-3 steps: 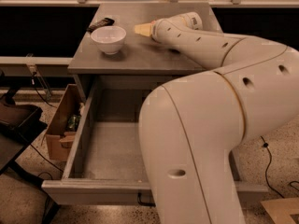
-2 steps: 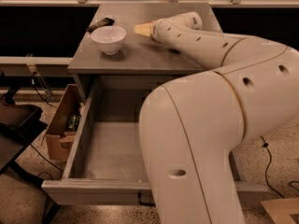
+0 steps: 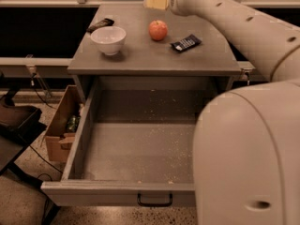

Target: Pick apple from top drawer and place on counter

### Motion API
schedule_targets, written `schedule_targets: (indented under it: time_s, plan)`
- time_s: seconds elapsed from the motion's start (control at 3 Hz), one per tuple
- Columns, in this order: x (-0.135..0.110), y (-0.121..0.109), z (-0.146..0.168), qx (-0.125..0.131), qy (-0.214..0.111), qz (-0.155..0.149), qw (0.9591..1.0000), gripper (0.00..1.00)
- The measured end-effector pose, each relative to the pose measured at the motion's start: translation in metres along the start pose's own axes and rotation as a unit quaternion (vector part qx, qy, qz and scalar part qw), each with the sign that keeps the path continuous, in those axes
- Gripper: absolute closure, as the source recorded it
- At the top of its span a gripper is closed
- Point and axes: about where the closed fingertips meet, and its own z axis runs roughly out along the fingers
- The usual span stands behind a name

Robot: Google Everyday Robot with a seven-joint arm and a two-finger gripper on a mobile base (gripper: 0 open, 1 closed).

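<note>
Camera view: end effector [image 3: 157, 3] high above counter [image 3: 140, 55], apart from apple [image 3: 158, 30] resting on counter; opening cannot tell.

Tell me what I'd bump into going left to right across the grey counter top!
white bowl → apple → dark packet. The gripper hovers high over the counter, roughly above the apple.

Dim warm overhead light, shadow under the small white bowl [image 3: 108, 39] on the flat grey counter [image 3: 140, 57] (darkest beneath its front lip), pale gripper [image 3: 155, 3] lit high above it.
</note>
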Motion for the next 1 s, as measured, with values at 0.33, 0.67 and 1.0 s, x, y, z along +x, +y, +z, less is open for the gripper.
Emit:
schedule_targets:
  time_s: [0.33,0.67,1.0]
  plan:
    - [-0.053,-0.016,-0.088,-0.015,-0.002,-0.040,0.9991,0.00]
    - [-0.072,-0.049,-0.194,0.011,0.029,-0.093,0.9952,0.00]
    - [-0.049,-0.085,-0.305,0.090,0.064,-0.088,0.9900,0.00]
